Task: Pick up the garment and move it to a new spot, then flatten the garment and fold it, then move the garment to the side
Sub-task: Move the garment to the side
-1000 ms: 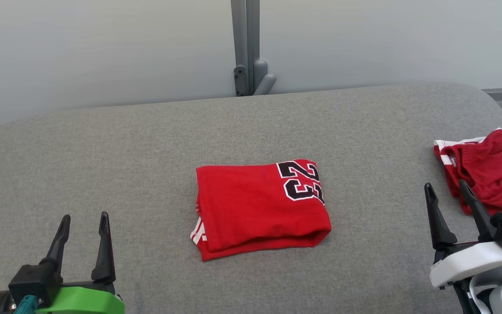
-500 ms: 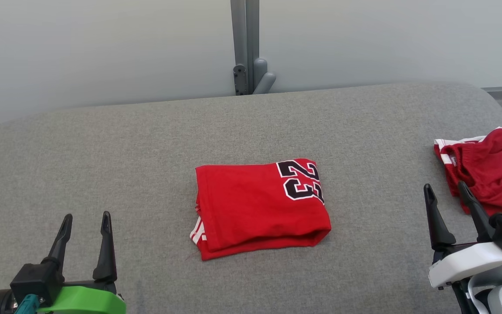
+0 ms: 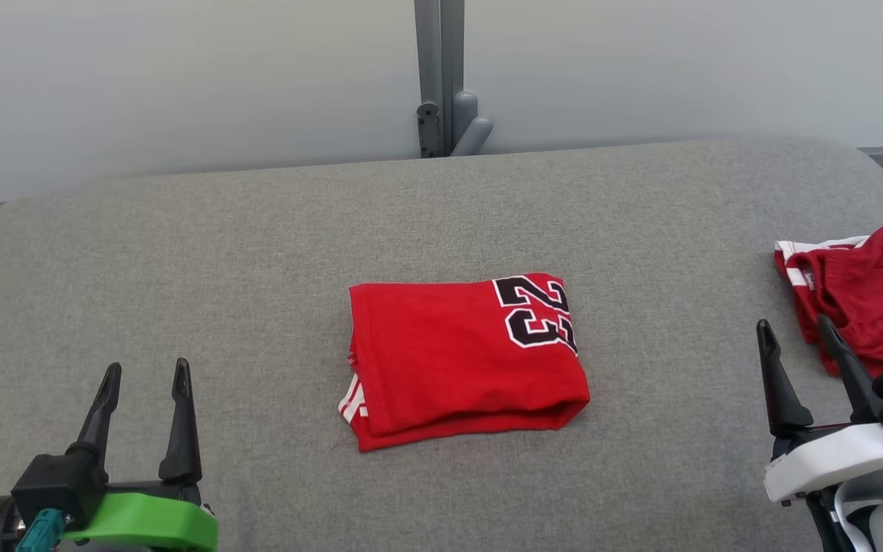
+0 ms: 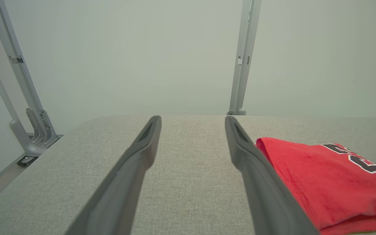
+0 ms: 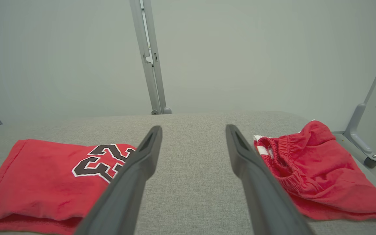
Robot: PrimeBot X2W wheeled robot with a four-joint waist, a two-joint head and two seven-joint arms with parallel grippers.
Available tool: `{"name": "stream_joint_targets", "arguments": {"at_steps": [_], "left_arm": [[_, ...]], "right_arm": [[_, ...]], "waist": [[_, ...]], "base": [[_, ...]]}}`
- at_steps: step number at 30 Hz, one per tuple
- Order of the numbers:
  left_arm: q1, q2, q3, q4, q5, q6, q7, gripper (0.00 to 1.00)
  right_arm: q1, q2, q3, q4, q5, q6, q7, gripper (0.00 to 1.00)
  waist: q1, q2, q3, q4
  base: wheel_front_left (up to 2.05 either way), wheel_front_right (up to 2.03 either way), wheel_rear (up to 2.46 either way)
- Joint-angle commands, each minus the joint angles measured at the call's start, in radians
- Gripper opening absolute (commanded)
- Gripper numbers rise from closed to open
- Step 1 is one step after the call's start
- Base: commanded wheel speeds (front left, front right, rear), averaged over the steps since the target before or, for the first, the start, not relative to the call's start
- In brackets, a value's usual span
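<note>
The folded red jersey (image 3: pixel 464 356) lies mid-way across the grey table (image 3: pixel 181 253), well apart from our left gripper (image 3: pixel 146 366) and right gripper (image 3: pixel 793 322), both wide open and empty; we should pinch all its layers together and carry it sideways level.

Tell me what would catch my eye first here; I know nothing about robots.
The folded red garment with a black 23 lies in the middle of the grey padded table. A second, crumpled red garment sits at the table's right edge, just beyond the right gripper. That gripper and the left gripper at the lower left both stand open and empty.
</note>
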State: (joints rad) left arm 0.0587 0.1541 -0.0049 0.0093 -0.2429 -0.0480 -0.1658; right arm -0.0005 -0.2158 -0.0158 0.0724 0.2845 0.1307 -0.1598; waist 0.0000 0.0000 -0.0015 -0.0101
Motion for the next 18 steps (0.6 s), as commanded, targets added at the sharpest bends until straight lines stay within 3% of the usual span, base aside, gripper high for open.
{"name": "stream_joint_targets", "arguments": {"at_steps": [1,10,18], "left_arm": [[-0.023,0.007,-0.003,-0.004,0.000,0.003,-0.007,1.00],[-0.136,-0.014,-0.027,-0.032,-0.003,0.000,-0.040,1.00],[-0.221,-0.040,-0.056,0.006,-0.006,-0.010,-0.078,1.00]], "right_arm": [[-0.003,-0.007,-0.008,-0.003,0.004,0.000,-0.004,1.00],[-0.162,-0.030,0.024,0.059,0.036,0.000,0.015,1.00],[-0.320,-0.042,0.209,0.225,0.089,0.000,0.026,1.00]], "waist": [[0.0000,0.0000,0.017,0.011],[0.0000,0.0000,0.167,0.072],[0.0000,0.0000,0.272,0.130]], "base": [[0.00,0.00,0.00],[0.00,0.00,0.00],[0.00,0.00,0.00]]}}
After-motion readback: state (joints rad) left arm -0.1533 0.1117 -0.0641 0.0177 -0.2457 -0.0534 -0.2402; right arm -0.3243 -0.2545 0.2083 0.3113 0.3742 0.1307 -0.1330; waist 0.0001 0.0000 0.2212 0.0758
